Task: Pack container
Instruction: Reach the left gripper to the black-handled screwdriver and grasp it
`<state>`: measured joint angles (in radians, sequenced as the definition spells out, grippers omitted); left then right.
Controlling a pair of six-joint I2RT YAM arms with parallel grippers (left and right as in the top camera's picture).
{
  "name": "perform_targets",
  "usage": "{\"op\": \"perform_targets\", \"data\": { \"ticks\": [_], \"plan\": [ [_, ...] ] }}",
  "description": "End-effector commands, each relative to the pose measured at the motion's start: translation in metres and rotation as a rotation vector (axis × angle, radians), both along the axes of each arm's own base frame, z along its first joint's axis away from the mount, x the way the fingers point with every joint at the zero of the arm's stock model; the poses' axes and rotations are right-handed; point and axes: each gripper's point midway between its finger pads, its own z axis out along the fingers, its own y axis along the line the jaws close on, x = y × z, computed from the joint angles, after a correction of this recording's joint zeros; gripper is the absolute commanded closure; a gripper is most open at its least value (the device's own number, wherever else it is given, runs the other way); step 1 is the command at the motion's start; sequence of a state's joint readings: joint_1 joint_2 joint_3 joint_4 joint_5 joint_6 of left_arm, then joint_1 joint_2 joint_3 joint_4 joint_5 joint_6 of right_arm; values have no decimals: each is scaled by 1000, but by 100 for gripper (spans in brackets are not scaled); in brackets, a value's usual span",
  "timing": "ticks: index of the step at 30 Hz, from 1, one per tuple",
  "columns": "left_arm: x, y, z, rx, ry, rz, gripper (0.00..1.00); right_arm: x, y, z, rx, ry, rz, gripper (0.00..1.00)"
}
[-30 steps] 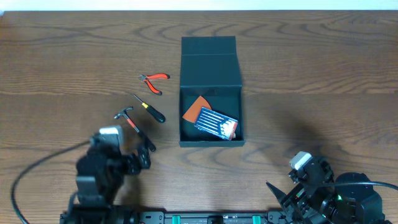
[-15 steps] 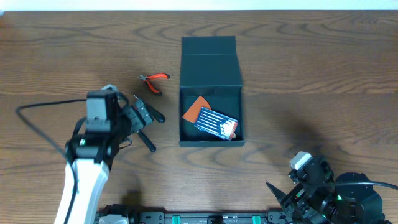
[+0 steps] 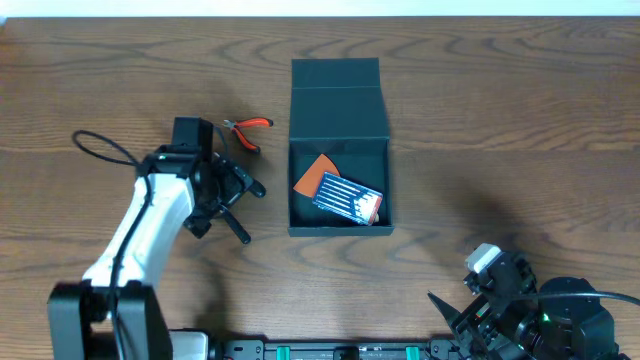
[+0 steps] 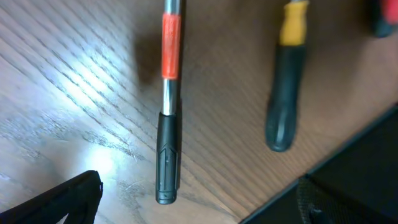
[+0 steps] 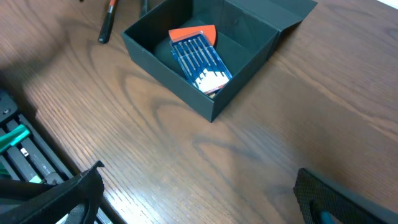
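Note:
The black box (image 3: pixel 339 100) stands open at the table's middle, lid flap folded back. Inside lie an orange piece (image 3: pixel 315 172) and a blue-and-white packet (image 3: pixel 348 198); both also show in the right wrist view (image 5: pixel 200 59). My left gripper (image 3: pixel 222 192) is open, low over a small hammer with a red-and-black handle (image 4: pixel 168 134) (image 3: pixel 238 231). A black-and-yellow screwdriver (image 4: pixel 286 81) (image 3: pixel 250 185) lies beside it. Red pliers (image 3: pixel 247 129) lie further back. My right gripper (image 3: pixel 470 305) is open and empty at the front right.
The black box's wall (image 5: pixel 180 93) shows in the right wrist view, with bare wood in front of it. A rail with green clamps (image 5: pixel 18 140) runs along the table's front edge. A black cable (image 3: pixel 100 150) trails from the left arm.
My left arm has swung from the front left edge back and right, ending over the hammer and screwdriver. The right arm has not moved. The tools and box stay put.

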<state>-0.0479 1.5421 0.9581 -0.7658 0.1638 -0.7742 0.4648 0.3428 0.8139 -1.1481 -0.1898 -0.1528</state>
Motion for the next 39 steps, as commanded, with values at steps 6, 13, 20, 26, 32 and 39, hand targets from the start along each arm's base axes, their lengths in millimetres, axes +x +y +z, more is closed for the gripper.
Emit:
{"op": "perform_targets", "data": {
  "ticks": [6,13,20,26,32,39],
  "plan": [
    [-5,-5,-30,-24,118,19,1,0,-1,-1,12,9,-17,1],
    [-13,-5,-46,-25,146,19,1,0,-1,-1,12,9,-17,1],
    [-26,-5,-56,-23,181,20,7,0,-1,-1,12,9,-17,1],
    [-27,-5,-58,-23,190,20,22,0,-1,-1,11,9,-17,1],
    [-29,-5,-60,-26,203,20,34,0,-1,-1,12,9,-17,1],
    [-29,-5,-61,-26,205,20,56,0,-1,-1,12,9,-17,1]
  ]
}}
